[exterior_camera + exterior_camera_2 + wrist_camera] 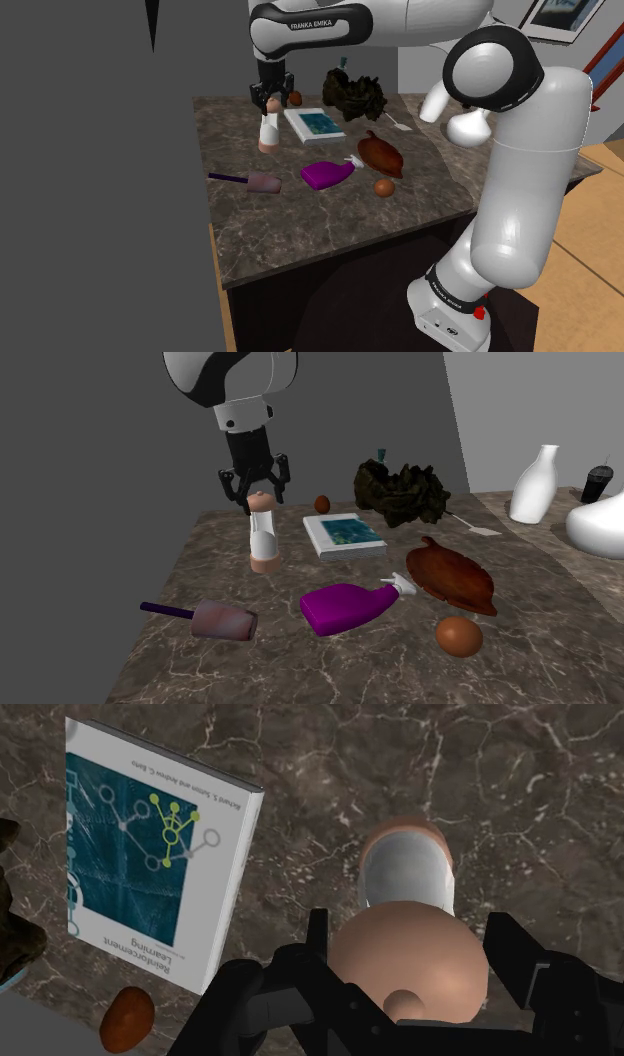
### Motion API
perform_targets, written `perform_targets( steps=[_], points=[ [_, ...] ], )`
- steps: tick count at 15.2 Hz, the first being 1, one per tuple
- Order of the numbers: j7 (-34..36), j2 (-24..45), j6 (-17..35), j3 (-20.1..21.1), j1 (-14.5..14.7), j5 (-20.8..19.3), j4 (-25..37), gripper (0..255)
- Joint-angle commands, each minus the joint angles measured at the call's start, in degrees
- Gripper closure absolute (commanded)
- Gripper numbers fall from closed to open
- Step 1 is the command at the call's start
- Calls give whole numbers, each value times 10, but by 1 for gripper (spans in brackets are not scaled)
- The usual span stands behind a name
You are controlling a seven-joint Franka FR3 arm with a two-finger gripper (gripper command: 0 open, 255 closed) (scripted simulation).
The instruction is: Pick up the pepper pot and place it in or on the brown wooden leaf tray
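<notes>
Now the jaws stand apart, one on each side of the pot's (264, 537) rounded cap, and the wrist view shows no contact with it. The pot stands upright on the bench (560, 652), just beside the book (345, 535). It is well apart from the tray (450, 577), which lies past the bottle (345, 607) toward the second exterior view's right. The step in hand, I judge, is the grasp. The cap is domed and would likely slip, so the jaws should drop lower, to the straight pale body beneath it, keep centred, then close squarely. A lift straight up should come before any travel, high enough to clear book and bottle. An off-centre close could tip the tall, narrow pot.
</notes>
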Motion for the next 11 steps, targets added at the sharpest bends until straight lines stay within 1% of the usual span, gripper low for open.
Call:
perform_targets(
  steps=[1, 5, 11],
  points=[
    [0, 0, 0, 0, 0, 0, 0, 255],
    [0, 0, 0, 0, 0, 0, 0, 255],
    [-8, -2, -44, 1, 2, 2, 43, 255]
  ],
)
